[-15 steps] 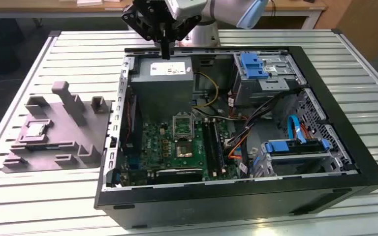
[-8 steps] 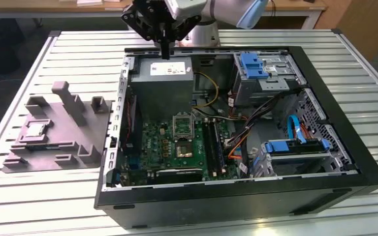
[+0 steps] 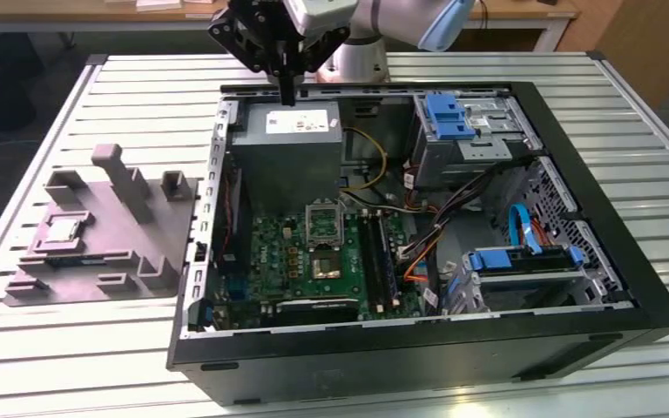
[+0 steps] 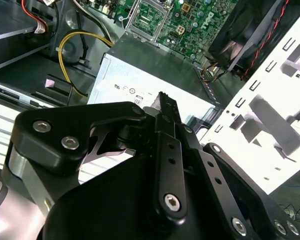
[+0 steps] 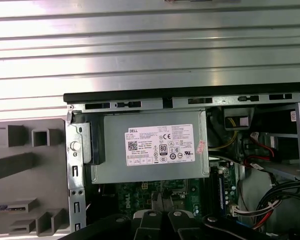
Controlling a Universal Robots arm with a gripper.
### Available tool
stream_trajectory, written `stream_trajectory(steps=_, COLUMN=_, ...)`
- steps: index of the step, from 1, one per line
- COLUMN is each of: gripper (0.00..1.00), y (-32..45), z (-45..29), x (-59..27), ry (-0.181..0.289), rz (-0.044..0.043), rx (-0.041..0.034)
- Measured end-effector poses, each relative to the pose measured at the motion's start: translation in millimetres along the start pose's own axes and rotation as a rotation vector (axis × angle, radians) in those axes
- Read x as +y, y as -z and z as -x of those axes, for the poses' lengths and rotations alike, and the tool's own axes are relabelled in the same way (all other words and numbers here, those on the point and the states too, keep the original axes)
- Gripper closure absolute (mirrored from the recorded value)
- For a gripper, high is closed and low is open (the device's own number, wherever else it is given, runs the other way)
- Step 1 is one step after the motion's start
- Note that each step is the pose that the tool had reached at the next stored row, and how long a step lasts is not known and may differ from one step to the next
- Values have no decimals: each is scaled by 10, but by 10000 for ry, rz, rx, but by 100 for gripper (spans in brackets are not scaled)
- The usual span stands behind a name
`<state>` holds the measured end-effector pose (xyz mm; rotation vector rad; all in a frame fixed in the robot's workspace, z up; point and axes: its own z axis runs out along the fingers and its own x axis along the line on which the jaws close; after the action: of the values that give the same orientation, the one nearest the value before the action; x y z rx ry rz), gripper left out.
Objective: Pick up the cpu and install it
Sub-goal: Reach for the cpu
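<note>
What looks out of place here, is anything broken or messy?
Nothing looks broken or spilled. The one odd thing: the cpu lies outside the computer case, on the grey holder at the exterior view's left. The claw hangs above the power supply, holding nothing.

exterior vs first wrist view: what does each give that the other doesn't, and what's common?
Exterior view adds: the cpu lying on the grey fixture at the exterior view's left, the socket on the motherboard, and the front drive cage's blue bracket.

First wrist view adds: the white label seen face-on, and red wires by the drive cage.

Both: the gripper, shut, near the power supply; the case wall; part of the fixture and motherboard.
</note>
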<state>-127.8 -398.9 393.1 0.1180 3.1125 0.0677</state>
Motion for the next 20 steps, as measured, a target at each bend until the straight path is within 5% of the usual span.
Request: stream_trajectory(steps=20, gripper=89, y=1, z=-89, x=-7, ry=0, rz=-1, rx=0)
